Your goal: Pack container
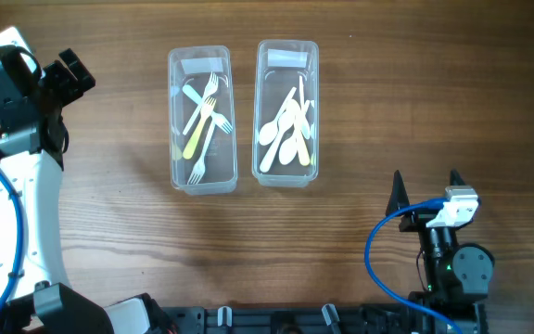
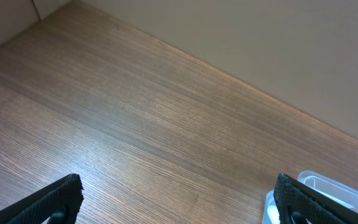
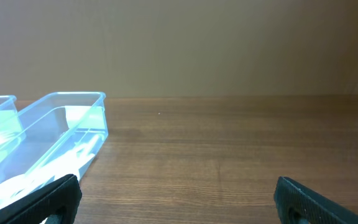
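Observation:
Two clear plastic containers stand side by side at the table's far middle. The left container [image 1: 200,176] holds white, yellow and blue forks [image 1: 204,116]. The right container [image 1: 286,174] holds pale spoons [image 1: 287,130]. My left gripper [image 1: 80,72] is open at the far left, well away from both; in its wrist view [image 2: 178,180] only bare wood lies between the fingers, and a container corner [image 2: 331,190] shows at the right. My right gripper [image 1: 426,181] is open near the front right, its wrist view [image 3: 178,182] showing the spoon container [image 3: 73,121] at the left.
The wooden table [image 1: 360,93] ends at a plain beige wall [image 3: 197,43] behind it. The left arm's white link [image 1: 21,213] runs down the left side. A blue cable [image 1: 383,237] loops beside the right arm's base.

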